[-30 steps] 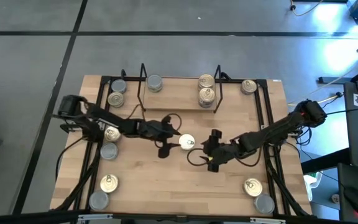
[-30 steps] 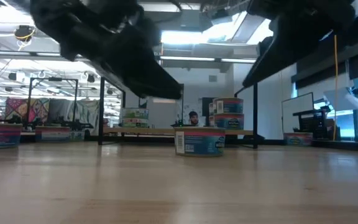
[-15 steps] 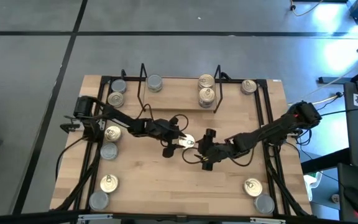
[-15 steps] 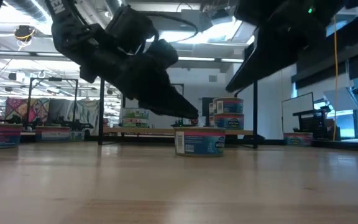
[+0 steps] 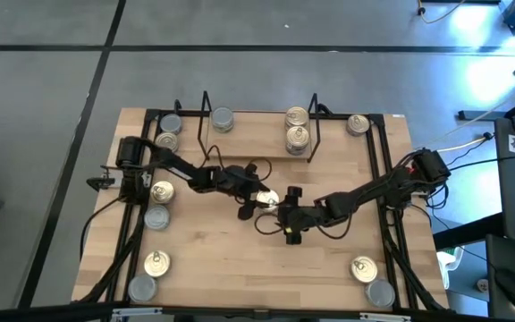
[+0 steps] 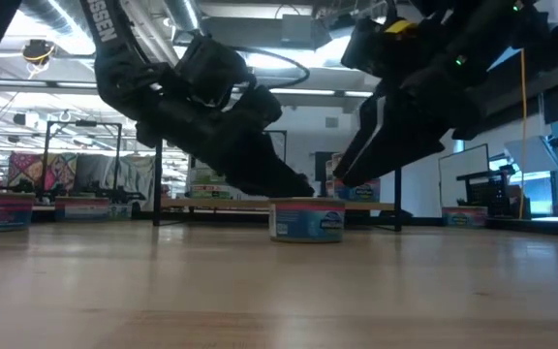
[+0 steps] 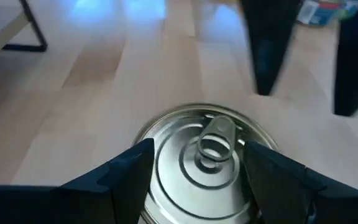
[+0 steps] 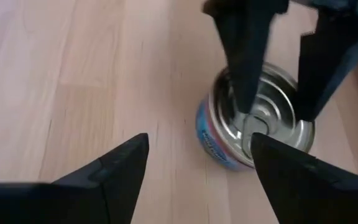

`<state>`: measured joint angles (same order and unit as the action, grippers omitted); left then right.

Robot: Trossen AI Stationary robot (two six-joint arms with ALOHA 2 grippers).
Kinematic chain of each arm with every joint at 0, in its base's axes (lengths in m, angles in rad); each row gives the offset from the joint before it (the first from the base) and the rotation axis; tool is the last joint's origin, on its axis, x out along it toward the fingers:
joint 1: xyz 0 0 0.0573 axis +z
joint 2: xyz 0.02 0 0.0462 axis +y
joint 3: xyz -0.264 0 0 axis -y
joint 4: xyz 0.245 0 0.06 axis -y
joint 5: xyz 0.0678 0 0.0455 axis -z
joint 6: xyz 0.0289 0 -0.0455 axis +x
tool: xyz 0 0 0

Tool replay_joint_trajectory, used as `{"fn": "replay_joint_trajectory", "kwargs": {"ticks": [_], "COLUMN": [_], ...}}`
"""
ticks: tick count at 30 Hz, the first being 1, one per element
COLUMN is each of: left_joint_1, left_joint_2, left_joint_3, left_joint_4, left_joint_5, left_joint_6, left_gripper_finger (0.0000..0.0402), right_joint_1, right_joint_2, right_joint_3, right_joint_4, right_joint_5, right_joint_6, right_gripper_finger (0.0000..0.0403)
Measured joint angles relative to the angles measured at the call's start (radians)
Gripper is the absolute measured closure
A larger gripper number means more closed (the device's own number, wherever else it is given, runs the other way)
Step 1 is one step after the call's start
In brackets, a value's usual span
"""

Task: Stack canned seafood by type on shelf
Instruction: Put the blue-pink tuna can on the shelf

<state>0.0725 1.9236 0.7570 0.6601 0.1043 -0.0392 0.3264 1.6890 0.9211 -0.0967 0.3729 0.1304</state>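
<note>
Mid-table, left gripper (image 7: pixel 194 171) spread wide astride pull-tab tin (image 7: pixel 205 163); right gripper (image 8: pixel 194 171) open nearby. Tin looks rigid, slick, likely hefty: grip opposite side walls.

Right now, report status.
Left gripper open around centre tin, not clamped. Right gripper open, close beside it, crowding. Shelf holds three stacks of tins.
</note>
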Motion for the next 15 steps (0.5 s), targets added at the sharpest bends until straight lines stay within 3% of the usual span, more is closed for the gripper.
{"fn": "replay_joint_trajectory", "kwargs": {"ticks": [8,15], "left_joint_1": [0.062,0.072], "left_joint_2": [0.012,0.011], "left_joint_3": [0.0,-0.002], "left_joint_4": [-0.004,0.002], "left_joint_5": [0.094,0.106], "left_joint_6": [-0.139,-0.146], "left_gripper_finger": [0.0153,0.0153], "right_joint_1": [0.0,0.0], "right_joint_2": [0.01,0.065], "right_joint_3": [0.0,0.002], "right_joint_4": [0.018,0.055], "right_joint_5": [0.089,0.18], "right_joint_6": [-0.155,-0.338], "right_gripper_finger": [0.0119,0.0119]}}
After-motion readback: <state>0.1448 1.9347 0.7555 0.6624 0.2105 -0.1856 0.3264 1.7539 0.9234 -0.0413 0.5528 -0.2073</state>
